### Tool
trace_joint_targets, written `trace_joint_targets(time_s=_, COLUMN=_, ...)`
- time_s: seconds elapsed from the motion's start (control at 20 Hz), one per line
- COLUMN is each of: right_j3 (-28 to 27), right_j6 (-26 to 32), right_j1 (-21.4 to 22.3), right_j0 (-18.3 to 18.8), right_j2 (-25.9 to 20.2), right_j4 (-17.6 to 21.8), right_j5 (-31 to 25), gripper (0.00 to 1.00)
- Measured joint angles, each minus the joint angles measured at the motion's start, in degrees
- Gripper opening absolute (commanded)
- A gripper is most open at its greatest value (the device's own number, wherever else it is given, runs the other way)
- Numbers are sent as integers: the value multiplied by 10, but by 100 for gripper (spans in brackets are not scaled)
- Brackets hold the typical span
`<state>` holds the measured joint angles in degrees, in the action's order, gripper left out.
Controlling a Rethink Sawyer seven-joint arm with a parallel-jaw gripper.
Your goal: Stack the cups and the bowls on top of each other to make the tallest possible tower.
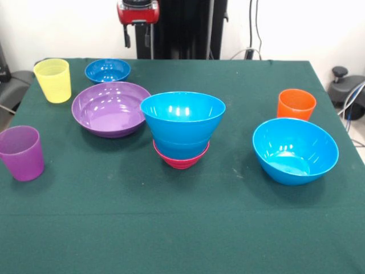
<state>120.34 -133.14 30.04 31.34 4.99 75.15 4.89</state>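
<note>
Green cloth is carrying a tower (pixel 182 134) barely begun, and I am hanging drawn back above the far edge.

My gripper (pixel 137 37) is showing two dark fingers pointing down with a gap between them, spread and gripping nothing. At the middle of the table (pixel 188 228) a blue bowl (pixel 182 117) is sitting in the small magenta bowl (pixel 181 158). I am judging the step in hand as choosing the next piece. The wide purple bowl (pixel 111 108) is lying just beside the stack; the large blue bowl (pixel 295 149), small blue bowl (pixel 107 69), and the yellow cup (pixel 53 80), purple cup (pixel 21 153) and orange cup (pixel 296 104) are standing apart. Next I am needing a descent onto one rim, then a level lift.
</note>
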Motion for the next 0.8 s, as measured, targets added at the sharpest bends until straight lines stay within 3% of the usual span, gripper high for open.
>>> trace_joint_targets(time_s=0.4, right_j3=0, right_j6=0, right_j1=6, right_j0=63, right_j2=-59, right_j4=0, right_j5=-46, gripper=100)
trace_joint_targets(time_s=0.8, right_j3=-4, right_j6=0, right_j1=8, right_j0=101, right_j2=-95, right_j4=9, right_j5=-68, gripper=100)
